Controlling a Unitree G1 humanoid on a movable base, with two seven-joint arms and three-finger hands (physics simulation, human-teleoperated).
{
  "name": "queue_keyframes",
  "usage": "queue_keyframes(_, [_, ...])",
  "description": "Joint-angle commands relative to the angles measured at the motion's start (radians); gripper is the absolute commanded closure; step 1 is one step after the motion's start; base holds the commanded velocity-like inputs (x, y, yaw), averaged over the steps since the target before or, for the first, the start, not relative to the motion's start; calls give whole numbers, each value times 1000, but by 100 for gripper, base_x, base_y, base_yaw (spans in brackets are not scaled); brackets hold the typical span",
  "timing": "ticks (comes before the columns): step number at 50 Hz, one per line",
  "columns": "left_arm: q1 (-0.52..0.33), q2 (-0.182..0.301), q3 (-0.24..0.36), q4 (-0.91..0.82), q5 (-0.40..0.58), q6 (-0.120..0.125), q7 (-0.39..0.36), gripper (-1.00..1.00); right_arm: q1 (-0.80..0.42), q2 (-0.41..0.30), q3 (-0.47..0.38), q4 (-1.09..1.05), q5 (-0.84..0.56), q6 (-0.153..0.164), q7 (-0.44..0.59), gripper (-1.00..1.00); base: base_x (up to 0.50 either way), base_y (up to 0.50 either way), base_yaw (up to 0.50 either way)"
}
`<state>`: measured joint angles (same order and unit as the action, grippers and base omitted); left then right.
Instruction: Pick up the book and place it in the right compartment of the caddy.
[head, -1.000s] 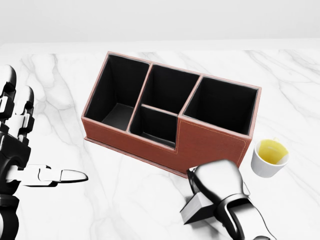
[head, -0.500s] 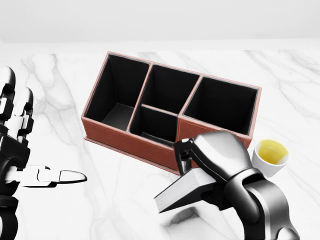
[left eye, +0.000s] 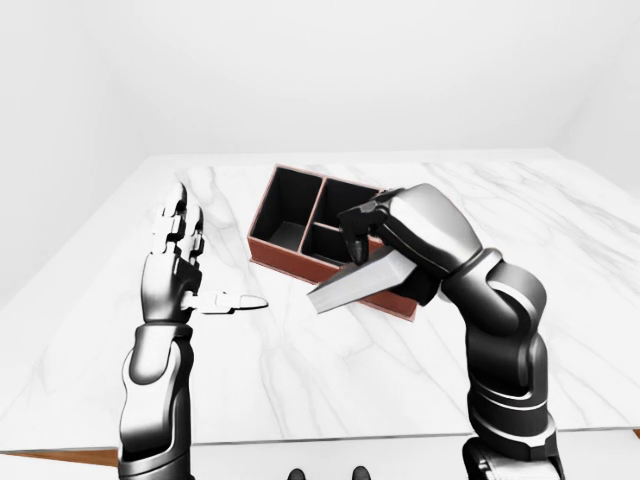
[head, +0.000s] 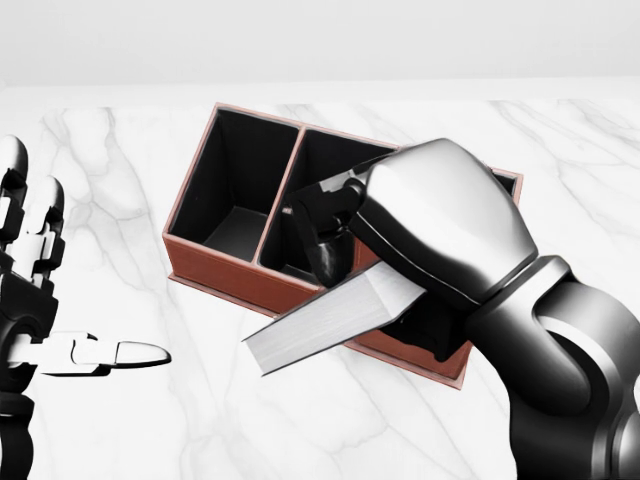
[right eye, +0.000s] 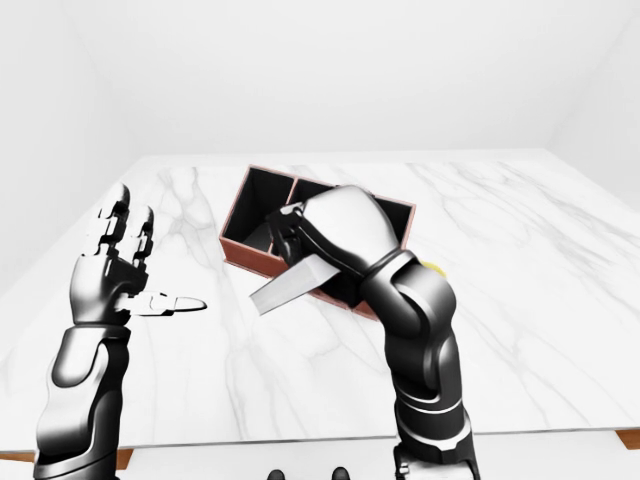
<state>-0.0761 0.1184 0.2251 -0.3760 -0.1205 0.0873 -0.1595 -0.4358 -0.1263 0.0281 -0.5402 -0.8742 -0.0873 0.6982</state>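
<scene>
Two hands showing: right hand (head: 400, 235) fingers are pinching the book (head: 325, 325), tilted above the caddy (head: 235, 265); left hand (head: 30, 300) is hovering over the counter (head: 120, 190), fingers spread.

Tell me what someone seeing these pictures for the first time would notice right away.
First, the big chrome right hand in the middle of the head view, its fingers closed on a grey book held tilted above the red-brown caddy. Next, the left hand at the left edge, open and holding nothing, over the white marble table.
</scene>
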Motion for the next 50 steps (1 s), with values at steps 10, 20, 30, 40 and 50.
queue_keyframes(10, [3, 0, 3, 6, -4, 0, -2, -100, -278, -37, -44, 26, 99, 0, 0, 100, 0, 0, 0])
queue_keyframes(20, [7, -1, 5, 10, -6, 0, -3, -100, -413, -97, -73, 98, 139, 0, 0, 100, 0, 0, 0])
queue_keyframes(30, [6, 0, 4, 12, -7, 0, -8, -100, -534, -152, -92, 210, 161, 0, 0, 100, 0, 0, 0])
queue_keyframes(40, [6, 0, 4, 14, -6, 0, -8, -100, -703, -234, -104, 538, 98, 0, -109, 100, 0, 0, 0])
queue_keyframes(50, [6, 0, 4, 14, -6, 0, -5, -100, -780, -249, -91, 715, 43, 0, -166, 100, 0, 0, 0])
